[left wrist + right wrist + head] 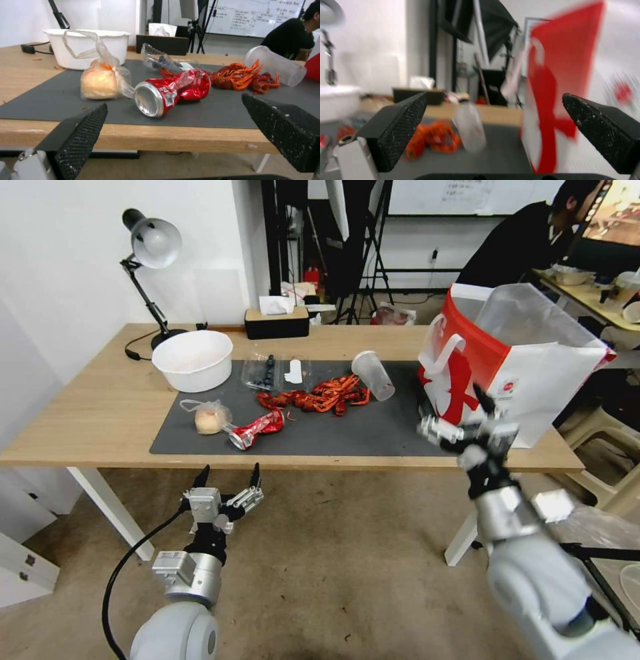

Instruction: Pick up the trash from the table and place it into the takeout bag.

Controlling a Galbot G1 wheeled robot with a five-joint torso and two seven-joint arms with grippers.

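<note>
My head camera looks down from above the table (87,400), taking in its whole dark mat (373,433). My left wrist camera sits low at the table's near edge, facing across it, close to the crushed red can (173,93). My right wrist camera faces the takeout bag (560,87) from close by. All three share the clear plastic cup (373,375).

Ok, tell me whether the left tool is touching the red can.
Apart. In the head view the open left tool hangs below the table edge, short of the can; the left wrist view shows bare mat and table edge between them.
</note>
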